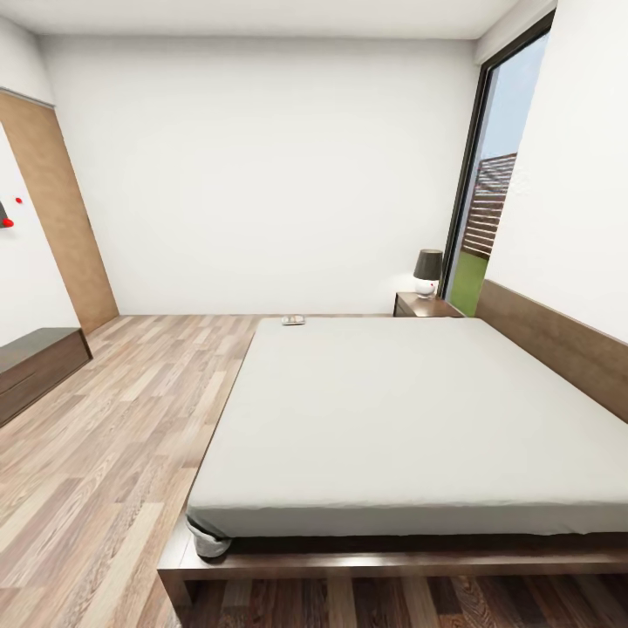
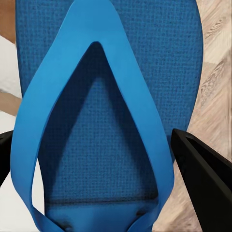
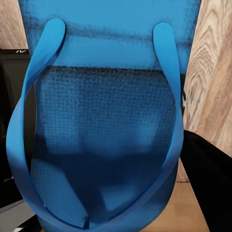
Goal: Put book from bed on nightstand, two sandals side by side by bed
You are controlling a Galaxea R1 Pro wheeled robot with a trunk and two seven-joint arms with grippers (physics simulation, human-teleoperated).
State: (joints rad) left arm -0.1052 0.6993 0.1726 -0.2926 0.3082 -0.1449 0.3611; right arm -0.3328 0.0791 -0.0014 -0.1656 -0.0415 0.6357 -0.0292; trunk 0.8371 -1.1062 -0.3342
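Observation:
The bed, with a light grey mattress on a dark wood frame, lies ahead in the head view. A small flat object, the book, rests at the mattress's far left corner. The nightstand stands beyond the bed's far right corner. In the left wrist view a blue sandal sits strap-side up between the black fingers, with my left gripper shut on it. The other blue sandal hangs in my right gripper, one dark finger beside its sole.
A dark-shaded lamp stands on the nightstand. A tall dark-framed window is on the right wall. A low dark cabinet and a wooden door panel are at the left. Wood plank floor stretches left of the bed.

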